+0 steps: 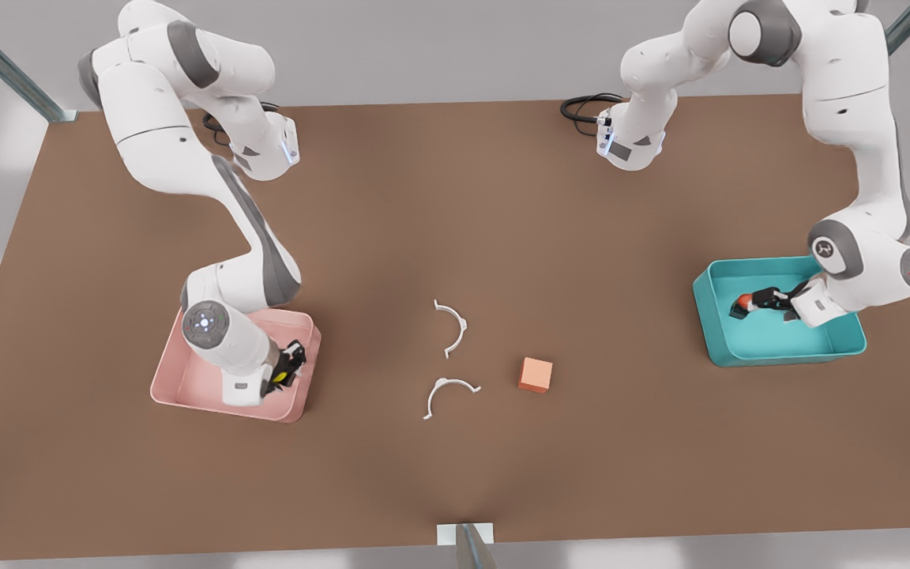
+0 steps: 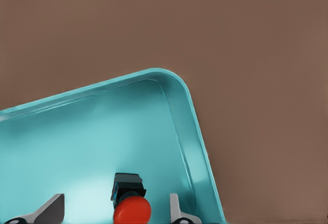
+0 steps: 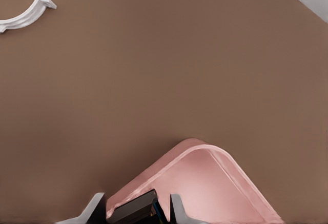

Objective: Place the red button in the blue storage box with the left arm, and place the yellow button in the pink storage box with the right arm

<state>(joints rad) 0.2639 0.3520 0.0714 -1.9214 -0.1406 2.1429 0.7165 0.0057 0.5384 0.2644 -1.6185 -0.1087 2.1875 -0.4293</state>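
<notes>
Two Franka arms reach over a wide brown desk, each with its pincer lowered into a storage box at opposite ends.

At the front view's right, the left pincer sits inside the blue storage box. The left wrist view shows its fingers spread well apart, with the red button between them and a gap on either side. It appears released, lying on the box floor near a corner.

At the front view's left, the right pincer hangs over the pink storage box close to its wall. Its fingers sit close against a dark block in the right wrist view, so it looks clamped on the yellow button, whose yellow cap is visible from the front.

The risk, by this reading, lies on the pink side. The button is held near the box rim, and a release there could let it catch the wall or tumble out onto the desk. On the blue side, a finger lifting away could nudge the loose red button.

The front view shows the yellow cap, an orange cube and two white curved clips mid-desk. The right wrist view catches one clip. The left wrist view alone reveals the clear gaps around the red button.
</notes>
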